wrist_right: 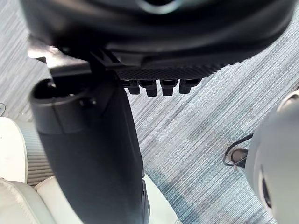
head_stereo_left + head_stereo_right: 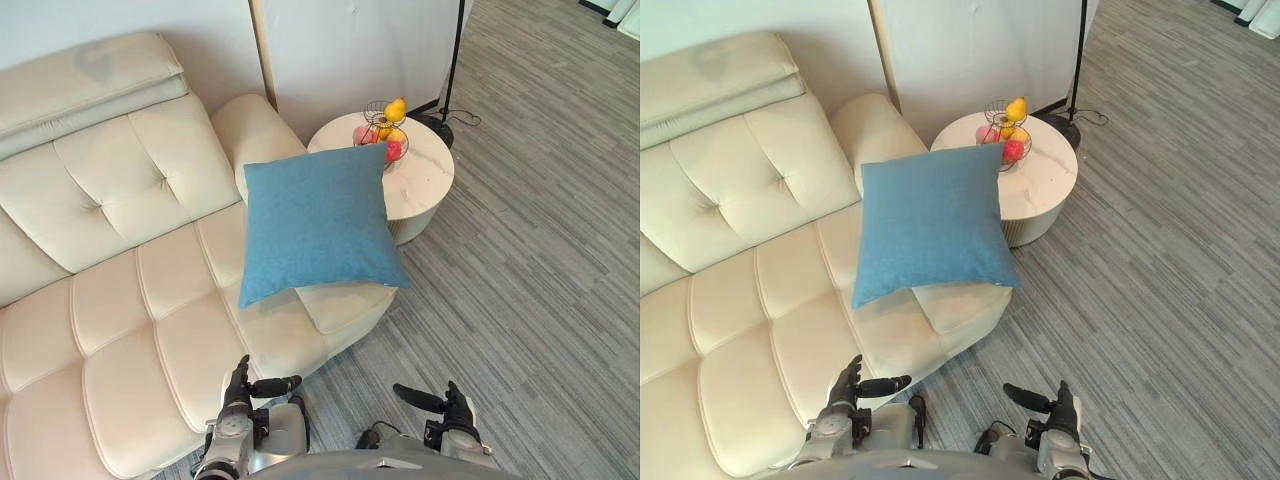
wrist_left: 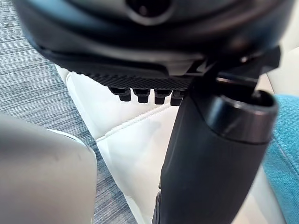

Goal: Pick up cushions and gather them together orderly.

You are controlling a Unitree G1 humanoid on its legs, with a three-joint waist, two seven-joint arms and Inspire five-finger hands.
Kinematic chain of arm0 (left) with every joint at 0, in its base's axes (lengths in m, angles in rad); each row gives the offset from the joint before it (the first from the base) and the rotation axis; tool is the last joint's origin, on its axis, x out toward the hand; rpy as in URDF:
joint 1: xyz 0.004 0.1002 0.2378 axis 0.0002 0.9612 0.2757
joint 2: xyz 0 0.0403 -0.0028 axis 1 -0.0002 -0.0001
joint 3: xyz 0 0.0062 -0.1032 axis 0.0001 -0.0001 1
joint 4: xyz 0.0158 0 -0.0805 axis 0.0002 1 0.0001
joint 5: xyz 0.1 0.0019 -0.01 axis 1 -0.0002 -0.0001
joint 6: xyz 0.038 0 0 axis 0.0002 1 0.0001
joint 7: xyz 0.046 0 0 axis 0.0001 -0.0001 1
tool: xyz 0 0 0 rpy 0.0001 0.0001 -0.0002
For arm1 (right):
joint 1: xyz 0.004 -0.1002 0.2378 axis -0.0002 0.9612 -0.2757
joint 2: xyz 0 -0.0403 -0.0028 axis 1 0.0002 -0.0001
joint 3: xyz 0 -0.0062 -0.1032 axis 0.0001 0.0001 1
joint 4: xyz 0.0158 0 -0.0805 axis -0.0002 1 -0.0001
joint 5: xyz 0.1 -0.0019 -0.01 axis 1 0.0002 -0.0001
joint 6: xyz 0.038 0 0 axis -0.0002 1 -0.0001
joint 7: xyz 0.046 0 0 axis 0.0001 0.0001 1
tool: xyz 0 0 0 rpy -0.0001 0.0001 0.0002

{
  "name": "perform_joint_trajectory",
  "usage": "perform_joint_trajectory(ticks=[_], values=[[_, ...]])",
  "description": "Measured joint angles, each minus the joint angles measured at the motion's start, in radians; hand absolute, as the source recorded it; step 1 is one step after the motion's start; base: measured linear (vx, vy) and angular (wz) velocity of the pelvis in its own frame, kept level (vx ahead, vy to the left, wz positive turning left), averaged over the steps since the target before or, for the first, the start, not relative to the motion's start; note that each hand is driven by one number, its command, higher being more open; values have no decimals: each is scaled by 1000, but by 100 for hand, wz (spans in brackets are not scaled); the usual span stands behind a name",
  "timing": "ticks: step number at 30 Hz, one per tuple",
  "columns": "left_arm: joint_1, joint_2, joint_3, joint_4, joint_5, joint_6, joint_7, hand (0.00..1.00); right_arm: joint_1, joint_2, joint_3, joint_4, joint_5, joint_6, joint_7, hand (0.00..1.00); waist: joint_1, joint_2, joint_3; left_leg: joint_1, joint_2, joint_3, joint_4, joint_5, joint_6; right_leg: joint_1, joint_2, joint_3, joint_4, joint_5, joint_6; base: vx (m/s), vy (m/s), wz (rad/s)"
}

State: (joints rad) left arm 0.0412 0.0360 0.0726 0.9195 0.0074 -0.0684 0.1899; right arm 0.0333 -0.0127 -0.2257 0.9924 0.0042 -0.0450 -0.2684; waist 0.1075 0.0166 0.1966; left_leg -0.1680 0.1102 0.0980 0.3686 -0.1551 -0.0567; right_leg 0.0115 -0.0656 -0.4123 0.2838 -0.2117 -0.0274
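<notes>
Blue cushion (image 2: 315, 225) on sofa (image 2: 120, 300) | left hand (image 2: 237, 398), right hand (image 2: 455, 407) low | fingers straight, empty

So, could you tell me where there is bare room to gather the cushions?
The sofa seat left of the blue cushion is bare, up to the backrest. The armrest end is crowded: blue cushion over the cream armrest. The round table holds a fruit basket.
</notes>
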Motion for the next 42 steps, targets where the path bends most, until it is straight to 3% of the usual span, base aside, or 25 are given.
perform_joint_trajectory(ticks=[2,6,8,10,14,15,16,19,22,26,30,34,42], values=[[-1,12,-2,2,0,-5,-1,100,-2,11,12,7,0,0,4,100,2,-13,0,17,-14,0,-29,9,7,14,-7,2,-24,9,15,111,24,10],[2,15,-9,20,1,-10,-3,100,-1,9,10,26,-2,0,10,100,0,-16,-2,99,-37,8,-75,11,11,54,-34,11,12,10,26,64,25,-2],[2,23,-9,27,1,-10,-6,100,2,6,7,23,-2,-1,14,100,-5,-29,-1,129,-55,-18,-92,2,28,-30,-101,29,280,-4,54,5,13,36],[5,35,-10,29,1,-9,-7,100,26,7,9,22,-2,-1,19,100,-13,-50,-8,138,-78,-71,-89,1,37,-113,-129,130,461,-23,85,28,-25,74],[7,36,-7,26,-1,-10,2,100,43,11,9,10,-2,-4,21,100,-11,-56,-15,122,-82,-151,-84,8,24,-130,-97,300,315,-68,73,8,-127,70],[11,38,-5,25,0,-10,1,100,51,18,10,4,-1,-4,21,100,-12,-69,-34,92,-92,-174,-71,6,7,-122,-95,349,173,-15,86,6,-237,59],[7,37,-5,37,2,-9,0,100,49,12,6,7,-1,-1,27,100,-15,-62,-40,79,-91,-200,-55,1,-7,-109,-92,331,145,-15,111,37,-291,66],[23,-6,31,46,0,-10,8,100,62,0,-22,5,-2,0,22,100,-6,-15,-67,92,-36,-220,-111,23,-43,-79,-37,296,70,7,84,57,-233,21],[29,-6,31,47,2,-9,6,100,64,-1,-20,2,-2,0,22,100,-7,-9,-74,111,-5,-237,-160,45,-68,-56,-6,270,32,17,71,67,-152,10],[25,2,29,45,1,-9,7,100,69,2,-19,-19,-2,1,17,100,-13,-15,-74,113,-4,-268,-200,76,-71,-23,-5,215,-6,22,68,52,-63,41],[29,7,21,26,-19,-6,14,100,72,3,-7,-155,-1,0,18,100,-14,-15,-72,117,-11,-272,-220,97,-70,3,-10,199,-53,45,74,2,26,14],[79,36,22,-161,-42,-1,15,100,79,-17,-9,-421,-1,-17,18,100,-15,-16,-72,115,-16,-275,-236,119,-62,10,-19,188,-74,64,78,-69,35,9],[104,94,100,-400,-44,-1,46,100,80,-66,-10,-586,-1,-28,29,100,-16,-9,-77,118,-24,-276,-307,169,-48,10,-21,177,-127,108,84,-73,33,5]])
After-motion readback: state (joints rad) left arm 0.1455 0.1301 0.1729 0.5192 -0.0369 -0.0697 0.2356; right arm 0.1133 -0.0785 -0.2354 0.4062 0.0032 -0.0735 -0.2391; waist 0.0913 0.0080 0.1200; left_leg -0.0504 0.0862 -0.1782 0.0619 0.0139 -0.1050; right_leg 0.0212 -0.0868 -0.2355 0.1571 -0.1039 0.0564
